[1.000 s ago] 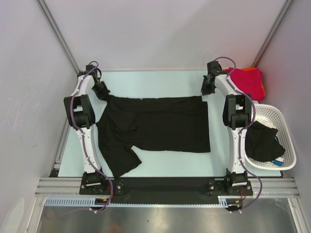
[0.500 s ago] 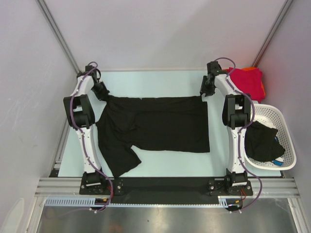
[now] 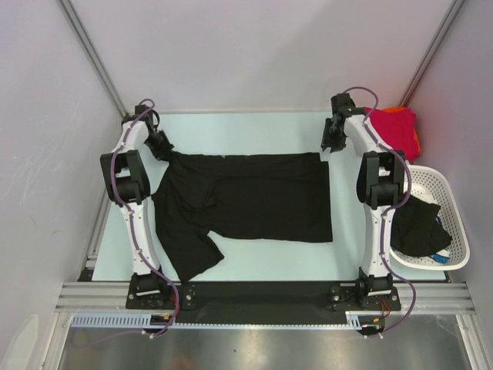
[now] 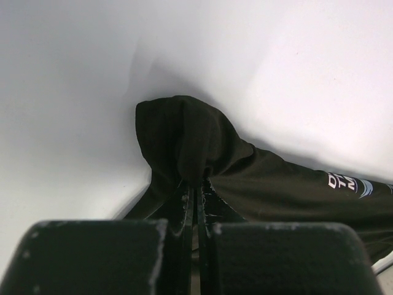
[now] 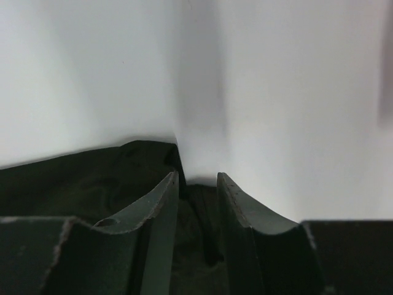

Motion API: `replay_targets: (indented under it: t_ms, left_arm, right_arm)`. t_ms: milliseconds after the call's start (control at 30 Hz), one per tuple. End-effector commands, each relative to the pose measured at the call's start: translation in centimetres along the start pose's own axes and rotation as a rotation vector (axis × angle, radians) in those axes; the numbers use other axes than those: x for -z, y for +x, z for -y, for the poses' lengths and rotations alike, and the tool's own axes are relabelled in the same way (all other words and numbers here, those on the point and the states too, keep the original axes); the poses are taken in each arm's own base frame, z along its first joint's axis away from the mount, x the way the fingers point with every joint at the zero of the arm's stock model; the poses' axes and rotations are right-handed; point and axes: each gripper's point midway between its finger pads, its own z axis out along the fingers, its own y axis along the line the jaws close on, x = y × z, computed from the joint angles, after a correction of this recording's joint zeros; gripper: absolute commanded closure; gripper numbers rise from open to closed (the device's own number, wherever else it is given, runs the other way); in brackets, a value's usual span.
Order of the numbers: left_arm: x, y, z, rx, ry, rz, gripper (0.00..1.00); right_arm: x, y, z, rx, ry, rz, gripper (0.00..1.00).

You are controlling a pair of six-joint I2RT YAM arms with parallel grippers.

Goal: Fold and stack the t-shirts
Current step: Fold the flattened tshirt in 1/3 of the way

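Black t-shirt (image 3: 254,200) lies spread flat mid-worktop (image 3: 254,131), with its hem edge toward the right arm. The collar end and one sleeve are rumpled by the left arm, and the sleeve trails toward the near edge. Left tool (image 4: 195,184) is at the shirt's far-left corner, fingers pinched tight on a bunched fold of the black cloth, which humps up just past the tips. White printed lettering (image 4: 347,182) shows on the shirt in the left wrist view.

Right tool (image 5: 196,178) is at the shirt's far-right corner. Its fingers stand narrowly apart with a slim gap between them, and black cloth lies under and between them. It is not clamped on anything.

Crimson t-shirt (image 3: 393,129) is heaped at the far-right corner of the worktop, on top of an orange t-shirt (image 3: 397,110) with only a sliver showing. White lattice basket (image 3: 454,223) sits on the right side beside the right arm, with a crumpled black garment (image 3: 416,227) inside, partly behind the arm.
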Motion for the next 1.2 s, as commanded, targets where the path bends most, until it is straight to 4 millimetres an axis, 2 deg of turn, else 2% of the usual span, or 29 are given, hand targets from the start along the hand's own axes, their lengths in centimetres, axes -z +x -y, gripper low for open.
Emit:
replay_targets:
  t_ms: [0,100,133,167,200,300,433,600,700,1000,1167]
  left_arm:
    - [0.2,0.0,-0.4,-0.007,0.004,0.005,1.0]
    - [0.2,0.2,-0.4,-0.011,0.002,-0.001,1.0]
    - [0.2,0.2,-0.4,-0.013,0.0,-0.001,1.0]
    - [0.2,0.3,-0.5,-0.012,0.0,-0.002,1.0]
    - [0.2,0.4,-0.5,-0.015,0.0,-0.005,1.0]
    - [0.3,0.5,-0.4,-0.018,0.002,-0.006,1.0]
    - [0.4,0.6,-0.3,-0.022,-0.002,-0.006,1.0]
    - [0.4,0.9,-0.3,-0.032,-0.009,-0.011,1.0]
    - [0.4,1.2,-0.2,-0.04,-0.019,-0.015,1.0]
    - [0.6,1.8,0.4,-0.06,-0.033,-0.022,1.0]
    - [0.7,2.0,0.6,-0.071,-0.04,-0.023,1.0]
  right_arm:
    - [4.7,-2.3,1.6,-0.015,0.011,0.076,0.63]
    - [4.8,-1.3,2.3,-0.061,-0.05,0.03,0.63]
    - [4.8,-0.8,1.8,-0.071,-0.103,0.004,0.62]
    - [4.5,0.3,1.9,-0.09,-0.114,-0.035,0.62]
    - [4.5,0.6,2.8,-0.128,-0.149,-0.06,0.63]
    - [3.8,2.6,3.4,-0.204,-0.209,-0.134,0.62]
    - [3.4,4.1,2.7,-0.277,-0.368,-0.203,0.62]
    - [2.8,6.2,1.2,-0.308,-0.481,-0.272,0.63]
    - [2.9,6.6,0.1,-0.324,-0.57,-0.29,0.62]
    - [1.5,7.7,0.4,-0.322,-0.563,-0.312,0.62]
    - [0.3,8.0,0.6,-0.312,-0.522,-0.323,0.67]
